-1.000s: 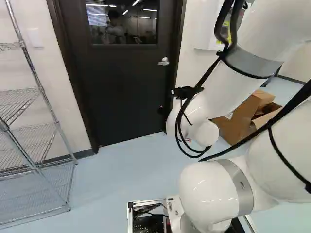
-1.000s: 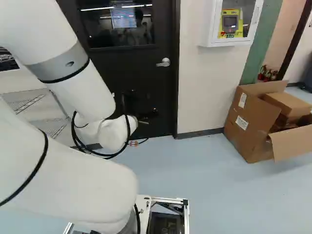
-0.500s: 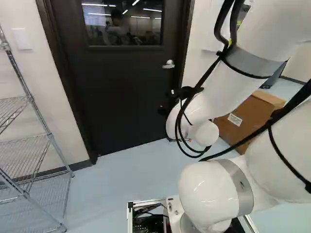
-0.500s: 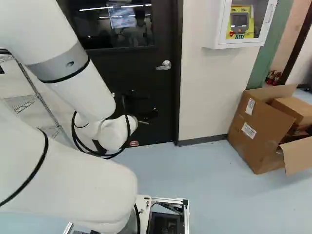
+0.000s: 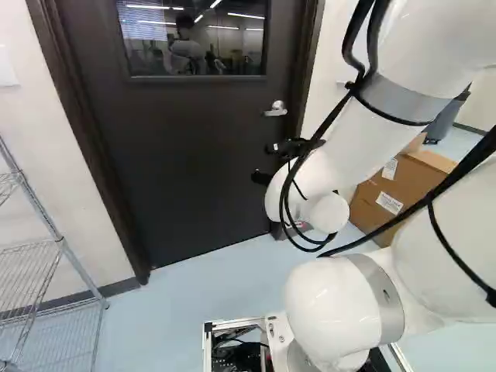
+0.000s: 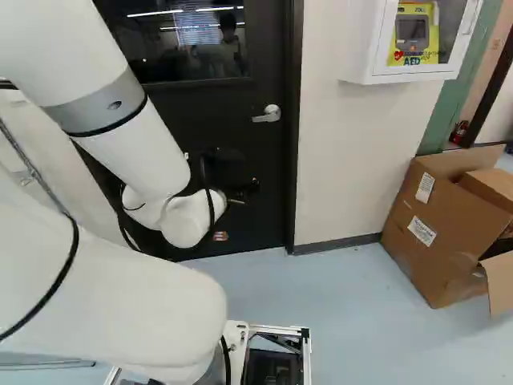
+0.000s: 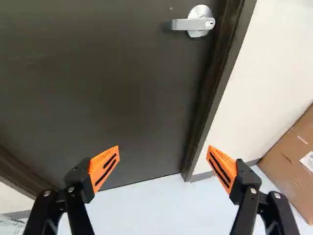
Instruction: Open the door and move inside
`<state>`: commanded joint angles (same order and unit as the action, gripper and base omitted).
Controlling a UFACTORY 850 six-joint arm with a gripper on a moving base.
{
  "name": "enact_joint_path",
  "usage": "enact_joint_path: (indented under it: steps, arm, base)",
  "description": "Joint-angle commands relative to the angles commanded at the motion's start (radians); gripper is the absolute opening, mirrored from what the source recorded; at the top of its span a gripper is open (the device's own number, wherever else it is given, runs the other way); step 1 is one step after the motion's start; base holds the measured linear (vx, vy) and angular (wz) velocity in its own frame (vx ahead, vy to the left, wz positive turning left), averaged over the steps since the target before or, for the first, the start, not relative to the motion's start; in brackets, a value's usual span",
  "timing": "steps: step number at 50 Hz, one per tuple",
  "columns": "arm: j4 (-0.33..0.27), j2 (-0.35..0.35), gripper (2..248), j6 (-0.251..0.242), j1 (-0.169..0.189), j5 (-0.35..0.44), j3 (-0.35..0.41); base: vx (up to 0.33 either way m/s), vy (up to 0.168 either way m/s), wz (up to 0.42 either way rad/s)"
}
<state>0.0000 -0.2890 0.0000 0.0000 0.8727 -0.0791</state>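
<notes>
The dark door [image 5: 186, 155] stands closed in its frame, with a window in its upper part. Its silver lever handle [image 5: 276, 108] is near the door's right edge, and the handle [image 6: 268, 114] shows in the right base view too. My gripper [image 5: 265, 163] is in front of the door, lower than the handle and not touching it. In the wrist view the gripper [image 7: 163, 152] has its orange pads wide apart with nothing between them; the handle [image 7: 193, 23] lies well ahead of them, close to the dark door frame.
A wire shelf [image 5: 58, 248] stands left of the door. Right of it, a white cabinet [image 6: 413, 40] with a yellow device hangs on the wall. Below that, an opened cardboard box [image 6: 445, 233] rests on the pale blue floor [image 6: 353, 321].
The base has moved closer to the door; door, handle, cabinet and box look bigger, and the shelf slides out leftward. The arm holds its pose against its lowest joint. The door remains closed.
</notes>
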Motion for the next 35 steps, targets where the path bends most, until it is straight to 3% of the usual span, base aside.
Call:
enact_joint_path:
  steps: [24, 35]
  arm:
    - [0.000, 0.000, 247, 0.000, 0.000, 0.000, 0.000]
    - [0.000, 0.000, 247, 0.000, 0.000, 0.000, 0.000]
  base:
    - [0.262, 0.003, -0.029]
    - [0.053, -0.001, -0.025]
